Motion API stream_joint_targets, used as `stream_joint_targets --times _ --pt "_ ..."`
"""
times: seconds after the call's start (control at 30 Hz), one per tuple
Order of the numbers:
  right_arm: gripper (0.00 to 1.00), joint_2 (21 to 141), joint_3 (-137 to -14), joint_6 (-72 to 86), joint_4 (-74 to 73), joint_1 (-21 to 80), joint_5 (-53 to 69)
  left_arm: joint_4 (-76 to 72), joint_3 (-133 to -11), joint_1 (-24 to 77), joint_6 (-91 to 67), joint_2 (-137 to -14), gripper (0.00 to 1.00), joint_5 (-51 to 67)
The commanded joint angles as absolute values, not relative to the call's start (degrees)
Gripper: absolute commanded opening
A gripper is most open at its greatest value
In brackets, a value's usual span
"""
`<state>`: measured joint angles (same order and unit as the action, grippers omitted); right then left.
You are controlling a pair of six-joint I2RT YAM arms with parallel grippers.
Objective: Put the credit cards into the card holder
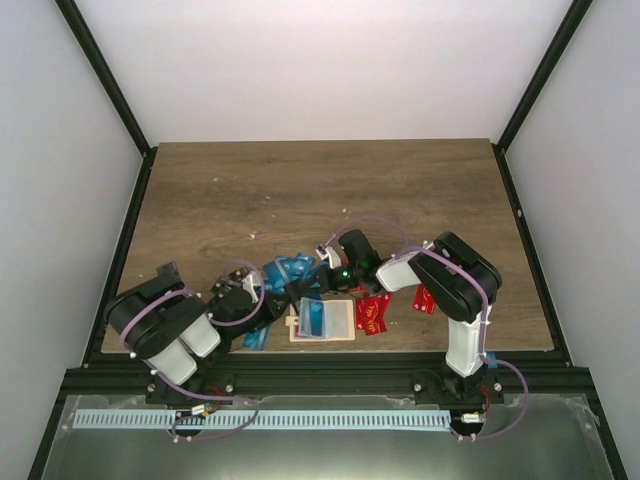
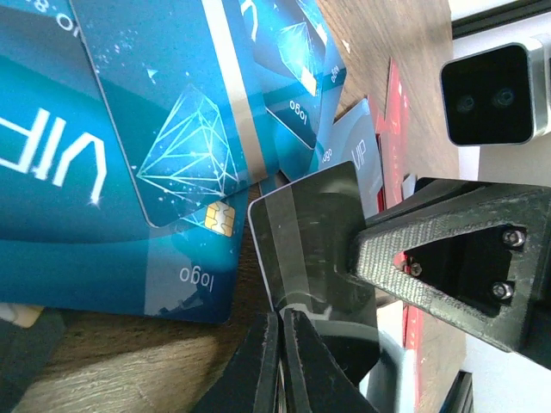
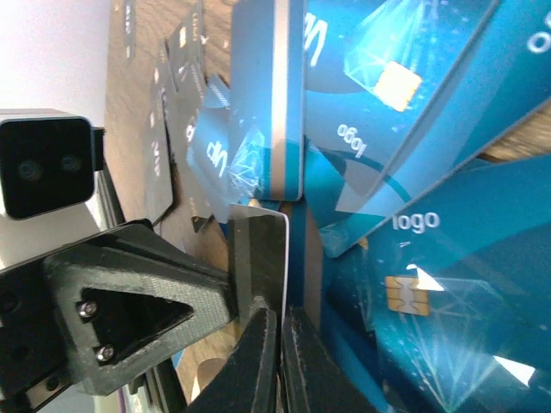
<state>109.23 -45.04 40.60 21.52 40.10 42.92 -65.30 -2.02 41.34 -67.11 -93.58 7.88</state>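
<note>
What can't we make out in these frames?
Pale beige square card holder opening: top view, too small, flat blue card overlaps it.
Whether left gripper or right gripper pinches the black plastic card: wrist views, contact hidden by fingers.
Blue card pile count: top view, overlapping, arms cover it.

White "VIP" at left and "logo" at lower centre stand on blue credit cards (image 2: 60,155) in the left wrist view. In the right wrist view, "logo" shows centre right on blue credit cards (image 3: 413,224).
</note>
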Motion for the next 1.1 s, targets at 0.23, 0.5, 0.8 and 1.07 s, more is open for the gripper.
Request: stream_joint_targets --times 0.23,0.5,0.8,1.07 --pt "0.01 108.99 -44.85 40.12 29.25 41.92 52.56 -68.64 -3.42 41.77 -63.07 -88.5 0.04 12.04" --pt "0.01 109.58 -47.21 39.35 29.07 41.7 52.09 -60.99 -3.53 41.36 -60.46 -82.43 0.09 10.18" --pt "0.01 111.63 -54.03 39.57 29.1 41.4 53.24 -41.84 -3.49 41.02 -55.12 -67.09 0.25 2.34" --pt "0.01 109.9 -59.44 38.24 24.1 41.39 51.65 -18.19 -2.6 40.85 -49.96 -40.08 0.59 -7.49"
